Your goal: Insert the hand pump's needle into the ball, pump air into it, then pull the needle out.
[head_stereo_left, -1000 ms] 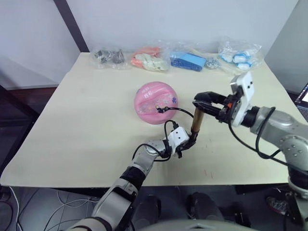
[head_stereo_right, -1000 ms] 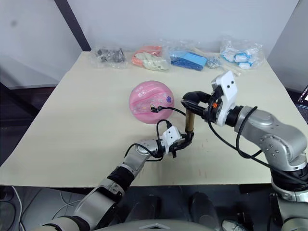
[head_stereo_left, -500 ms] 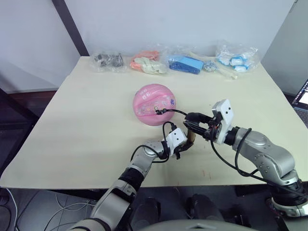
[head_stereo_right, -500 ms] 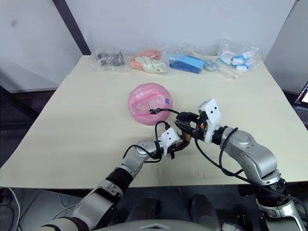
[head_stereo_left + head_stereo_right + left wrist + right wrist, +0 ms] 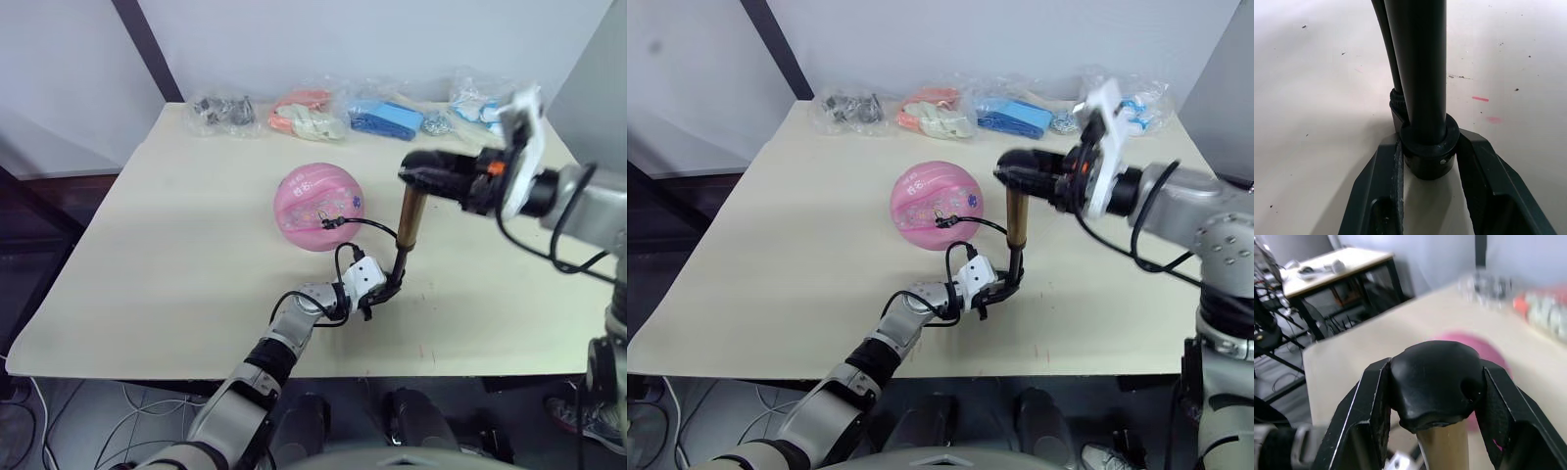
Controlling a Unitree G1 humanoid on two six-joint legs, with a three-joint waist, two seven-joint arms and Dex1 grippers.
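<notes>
Item, centre left of the head view: the ball (image 5: pixel 318 208), pink and round, resting on the table (image 5: pixel 176 245). The needle (image 5: pixel 324 224) sits at its near face, with the black hose looping down to the pump base.

Item, lower centre: left gripper (image 5: pixel 1427 161), fingers clamped on the black foot of the hand pump (image 5: pixel 408 217), pinning it to the tabletop.

Item, centre right: the pump stands upright, gold barrel raised on its rod. Right gripper (image 5: pixel 1432 399) is closed around the black handle.

Handling note, as judgement: pumping stroke under way. Push straight down along the rod; keep the base pinned and the hose slack, lest the needle pull free.
</notes>
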